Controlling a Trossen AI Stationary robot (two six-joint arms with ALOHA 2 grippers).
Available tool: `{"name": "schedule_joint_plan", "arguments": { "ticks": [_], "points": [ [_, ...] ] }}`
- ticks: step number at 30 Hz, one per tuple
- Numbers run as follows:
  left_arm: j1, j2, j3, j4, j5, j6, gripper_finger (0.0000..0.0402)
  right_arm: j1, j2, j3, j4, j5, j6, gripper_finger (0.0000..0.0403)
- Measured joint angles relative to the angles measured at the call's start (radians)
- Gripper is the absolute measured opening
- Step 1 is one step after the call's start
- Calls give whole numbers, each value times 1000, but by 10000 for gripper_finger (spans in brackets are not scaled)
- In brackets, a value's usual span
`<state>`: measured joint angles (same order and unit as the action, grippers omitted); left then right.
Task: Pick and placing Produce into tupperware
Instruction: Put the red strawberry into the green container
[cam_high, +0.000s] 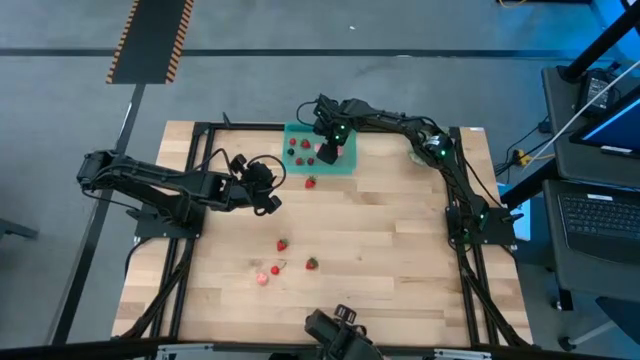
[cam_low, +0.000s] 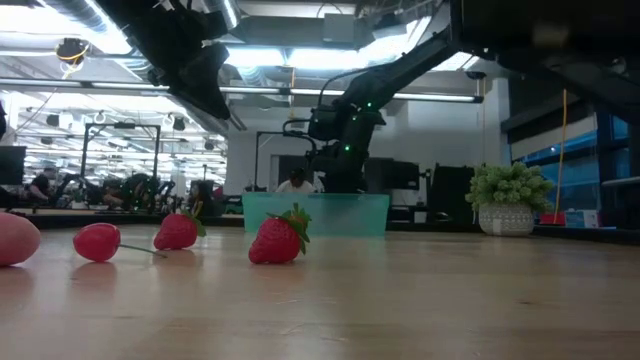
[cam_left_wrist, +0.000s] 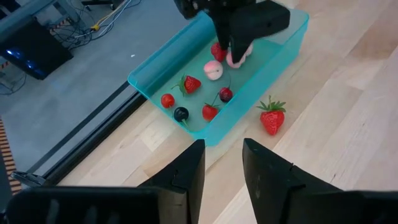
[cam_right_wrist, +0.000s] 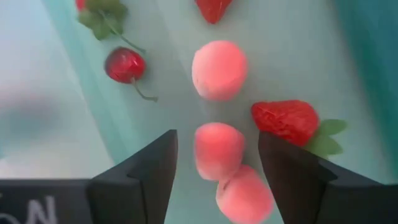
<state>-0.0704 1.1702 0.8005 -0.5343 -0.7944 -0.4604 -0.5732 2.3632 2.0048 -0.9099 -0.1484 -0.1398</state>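
The teal tupperware (cam_high: 345, 163) (cam_left_wrist: 161, 62) stands near the table's far edge. It holds several red pieces, one dark piece (cam_left_wrist: 181, 114) and pale pink pieces (cam_left_wrist: 214, 70). My right gripper (cam_high: 325, 146) (cam_right_wrist: 214, 168) hangs open over the tupperware, pointing down. Two pink pieces (cam_right_wrist: 217, 149) lie below and between its fingers, with a gap on either side. My left gripper (cam_high: 267, 190) (cam_left_wrist: 222, 168) hovers open over the table, near the tupperware's left corner. One strawberry (cam_high: 310, 182) (cam_left_wrist: 272, 118) lies on the wood beside the container. Several more pieces (cam_high: 282, 244) lie nearer the table's near edge.
In the low view the loose pieces lie in a row on the wood: strawberries (cam_low: 280, 238) (cam_low: 178, 231), a red piece with a stem (cam_low: 97, 241) and a pink one (cam_low: 15, 238). A green leafy clump in a pot (cam_low: 510, 198) stands at the right. A camera mount (cam_high: 335, 330) sits at the near edge.
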Motion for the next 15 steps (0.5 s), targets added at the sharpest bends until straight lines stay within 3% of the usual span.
{"name": "schedule_joint_plan", "arguments": {
  "ticks": [8, 15],
  "points": [
    [0, 0, 0, 0, 0, 0, 93, 0, -138, 0, -6, 0, -1, 214],
    [0, 0, 0, 0, 0, -1, 83, 65, -254, 1, -84, -2, -3, 209]
  ]
}}
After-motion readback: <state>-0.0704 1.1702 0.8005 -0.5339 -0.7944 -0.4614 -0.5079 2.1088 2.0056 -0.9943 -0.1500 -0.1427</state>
